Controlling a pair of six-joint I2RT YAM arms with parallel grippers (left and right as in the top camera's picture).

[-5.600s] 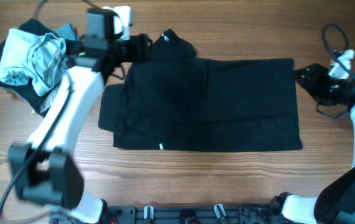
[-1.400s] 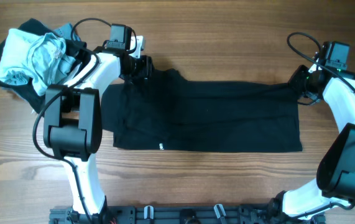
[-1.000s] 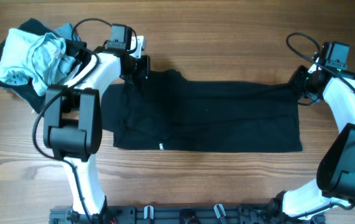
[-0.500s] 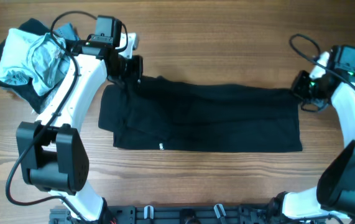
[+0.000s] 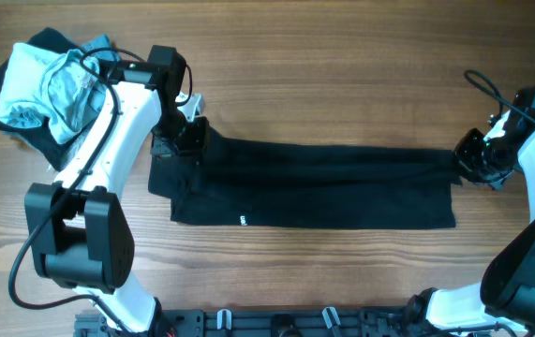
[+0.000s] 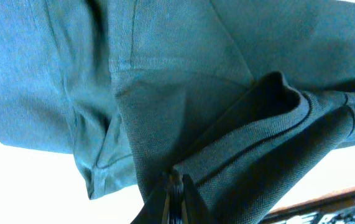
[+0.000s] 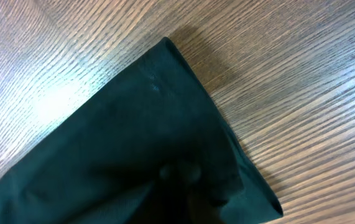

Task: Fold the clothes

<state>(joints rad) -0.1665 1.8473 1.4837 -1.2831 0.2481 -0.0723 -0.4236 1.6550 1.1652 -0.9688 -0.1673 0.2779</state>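
Note:
The clothes, a black T-shirt, lie as a long narrow band across the wooden table, with a small white tag near the front edge. My left gripper is at the shirt's left end, shut on a fold of the fabric, which bunches round the left gripper in the left wrist view. My right gripper sits at the shirt's right end. In the right wrist view the dark cloth covers the right gripper, so its jaws are hard to make out.
A heap of other garments, light grey-blue over black, lies at the back left corner, just behind the left arm. Both arms reach in from the front edge. A cable loops above the right arm.
Both grippers have come toward the front of the table, drawing the shirt's back edge over with them. The shirt is now a narrower band. The right gripper hardly shifted sideways.

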